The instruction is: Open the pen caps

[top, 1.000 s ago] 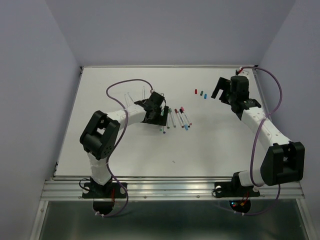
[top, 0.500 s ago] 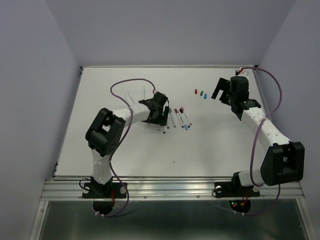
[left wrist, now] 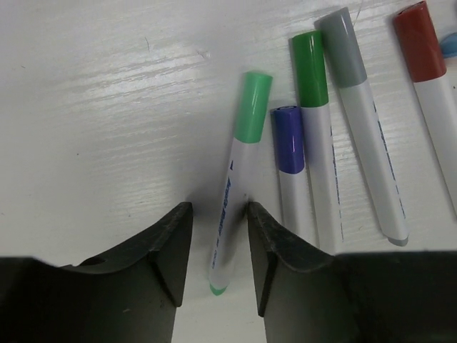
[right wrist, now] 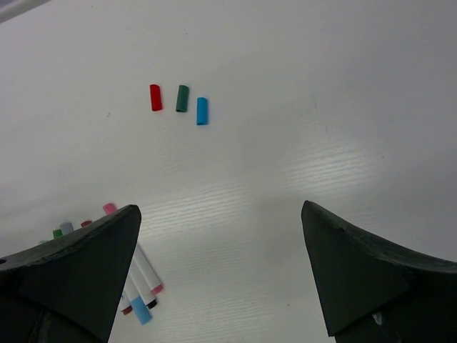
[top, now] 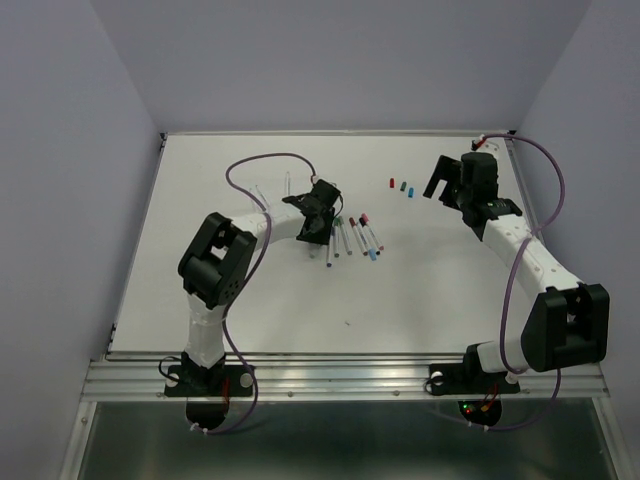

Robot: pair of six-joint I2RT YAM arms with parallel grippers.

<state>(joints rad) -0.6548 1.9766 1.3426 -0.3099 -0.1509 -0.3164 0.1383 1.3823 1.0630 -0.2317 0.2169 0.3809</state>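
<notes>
Lying flat on the white table [left wrist: 107, 107], the light-green pen [left wrist: 228, 207] sits between the two fingers of the left gripper [left wrist: 219, 211]. Its light green cap [left wrist: 253, 107] is on and points to about 1 o'clock in the left wrist view. The fingers stand part-way apart around the white barrel: the one at 3 o'clock touches or nearly touches it, and the one at 9 o'clock leaves a clear gap, so nothing is clamped.

Just beside it at 3 o'clock lie more capped pens: blue [left wrist: 289, 139], dark green [left wrist: 309, 68], grey [left wrist: 343, 46] and red [left wrist: 421, 39].

From above, three loose caps lie in a short row at 2 o'clock from the pens, well apart: red [right wrist: 156, 97], green [right wrist: 182, 98] and blue [right wrist: 202, 111]. The right gripper [right wrist: 220, 209] hovers near them at 3 o'clock, its fingers wide apart and holding nothing.
</notes>
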